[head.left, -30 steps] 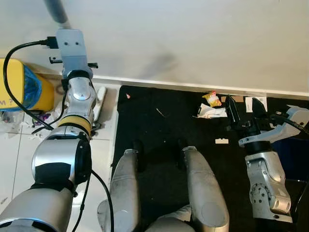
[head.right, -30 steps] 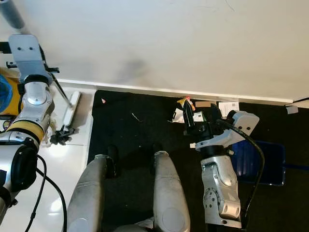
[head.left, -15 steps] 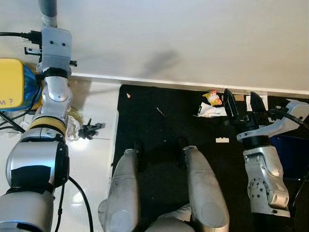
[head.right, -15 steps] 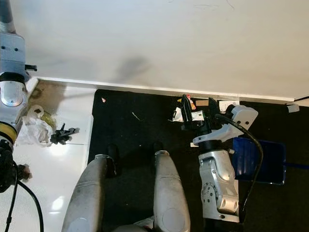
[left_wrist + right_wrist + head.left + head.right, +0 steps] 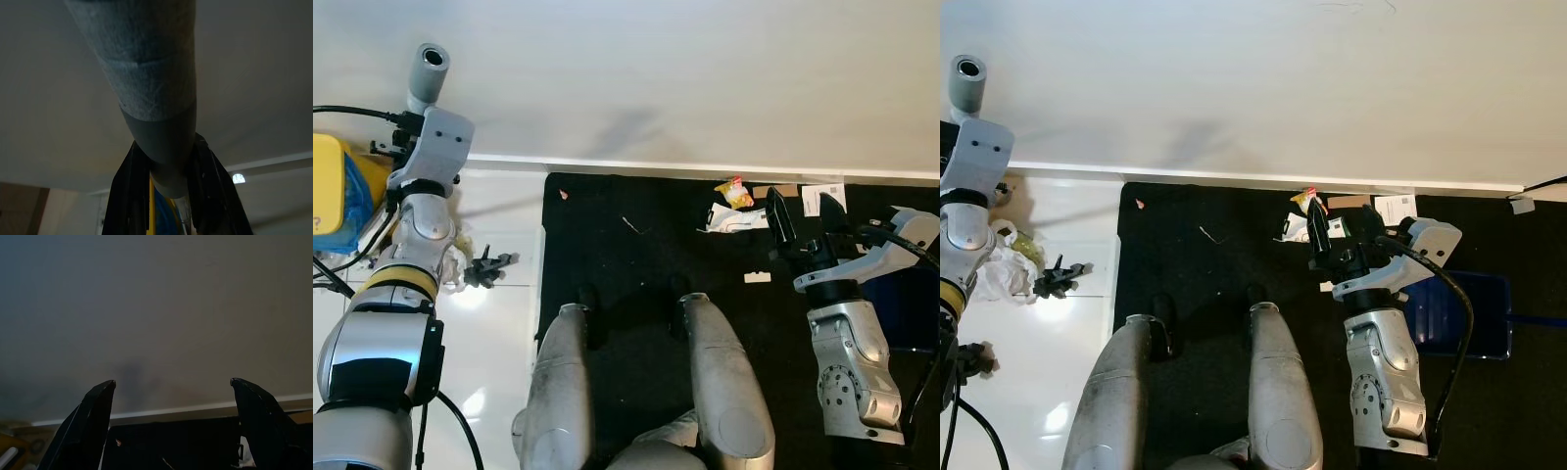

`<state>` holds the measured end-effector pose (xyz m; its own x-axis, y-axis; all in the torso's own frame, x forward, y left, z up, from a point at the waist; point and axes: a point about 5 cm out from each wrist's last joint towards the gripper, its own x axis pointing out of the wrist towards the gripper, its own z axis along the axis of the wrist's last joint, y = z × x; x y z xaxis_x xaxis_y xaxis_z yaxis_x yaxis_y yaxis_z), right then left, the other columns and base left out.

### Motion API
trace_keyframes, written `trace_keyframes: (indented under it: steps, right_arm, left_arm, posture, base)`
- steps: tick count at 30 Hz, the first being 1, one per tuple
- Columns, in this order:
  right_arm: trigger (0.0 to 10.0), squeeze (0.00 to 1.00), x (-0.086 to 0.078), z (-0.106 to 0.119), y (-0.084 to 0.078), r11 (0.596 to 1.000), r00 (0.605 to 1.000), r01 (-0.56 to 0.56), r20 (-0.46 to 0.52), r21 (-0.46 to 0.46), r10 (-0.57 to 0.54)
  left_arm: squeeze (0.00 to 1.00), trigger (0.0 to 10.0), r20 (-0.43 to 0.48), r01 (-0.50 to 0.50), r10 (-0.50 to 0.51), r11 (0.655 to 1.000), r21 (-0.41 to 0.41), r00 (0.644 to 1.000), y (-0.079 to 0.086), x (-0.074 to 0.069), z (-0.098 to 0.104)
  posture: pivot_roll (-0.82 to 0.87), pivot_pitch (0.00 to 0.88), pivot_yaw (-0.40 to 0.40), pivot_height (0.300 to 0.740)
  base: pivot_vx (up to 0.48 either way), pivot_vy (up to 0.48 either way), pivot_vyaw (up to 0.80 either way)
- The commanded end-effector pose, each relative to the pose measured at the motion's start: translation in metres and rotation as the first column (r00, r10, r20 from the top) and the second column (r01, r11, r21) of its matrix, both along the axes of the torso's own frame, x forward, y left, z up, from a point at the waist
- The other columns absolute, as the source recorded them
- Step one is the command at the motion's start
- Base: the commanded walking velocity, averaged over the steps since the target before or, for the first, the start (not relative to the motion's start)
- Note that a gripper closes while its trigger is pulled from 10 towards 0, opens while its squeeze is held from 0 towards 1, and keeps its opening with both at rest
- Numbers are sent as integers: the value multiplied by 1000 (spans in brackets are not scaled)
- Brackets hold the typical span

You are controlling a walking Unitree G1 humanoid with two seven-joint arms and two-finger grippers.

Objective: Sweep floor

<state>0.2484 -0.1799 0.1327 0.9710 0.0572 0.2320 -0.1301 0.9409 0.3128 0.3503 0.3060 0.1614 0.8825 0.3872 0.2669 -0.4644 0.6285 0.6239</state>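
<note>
Head views, looking down past the robot's two silver legs (image 5: 646, 392), which stand on a black mat (image 5: 636, 245) laid against a white wall (image 5: 685, 69). Left gripper (image 5: 168, 196): raised at the far left over the white tiled floor (image 5: 499, 333), its fingers (image 5: 129, 196) closed on the grey broom handle (image 5: 428, 76), whose round end points up toward the camera; the broom's head cannot be made out. Right gripper (image 5: 805, 217): held low over the right part of the mat, fingers spread apart and holding nothing. Litter: crumpled wrappers and paper scraps (image 5: 734, 208) lie on the mat by the far skirting, just left of the right gripper; a small white scrap (image 5: 757, 278) lies nearer. A blue dustpan (image 5: 1464, 315) rests on the mat at the right. A yellow bin (image 5: 335, 191) stands at the far left.
</note>
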Motion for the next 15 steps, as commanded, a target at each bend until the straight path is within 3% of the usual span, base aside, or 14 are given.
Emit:
trace_keyframes:
  steps: [1, 3, 4, 5, 8, 11, 15]
  right_arm:
    - [10000, 0, -7, -10, -6, 1000, 999, 19, -47, 8, -19]
    - [10000, 0, -7, -10, -5, 1000, 999, 11, -45, 3, -11]
    - [10000, 0, -7, -10, -5, 1000, 999, 7, -44, 1, -7]
    - [10000, 0, -7, -9, -4, 1000, 999, 3, -43, 0, -3]
    - [10000, 0, -7, -9, -3, 1000, 999, -1, -42, -2, 1]
    - [10000, 0, -7, -10, -2, 1000, 999, -4, -42, -2, 4]
    - [10000, 0, -8, -10, -2, 1000, 999, -5, -42, -1, 5]
  left_arm:
    - [0, 10000, -40, -81, 81, 997, -6, 996, 16, -12, -13]
    - [0, 10000, -3, -115, 117, 976, -182, 993, 13, -14, -21]
    - [0, 10000, 13, -138, 147, 950, -279, 989, 13, -15, -25]
    - [0, 10000, 16, -145, 159, 933, -330, 987, 10, -14, -28]
    - [0, 10000, 15, -146, 165, 907, -394, 986, 4, -13, -32]
    - [0, 10000, -3, -163, 185, 856, -491, 983, -12, -7, -41]
    - [0, 10000, -10, -153, 174, 833, -532, 985, -29, -2, -45]
  posture:
    - [-164, 529, -55, 731]
    - [-167, 532, -57, 731]
    - [-168, 532, -57, 731]
    - [-169, 533, -57, 731]
    - [-168, 532, -54, 731]
    - [-163, 529, -48, 731]
    - [-161, 528, -41, 731]
  base:
    - [0, 0, 0]
    - [0, 0, 0]
    - [0, 0, 0]
    - [0, 0, 0]
    - [0, 0, 0]
    - [0, 0, 0]
    - [0, 0, 0]
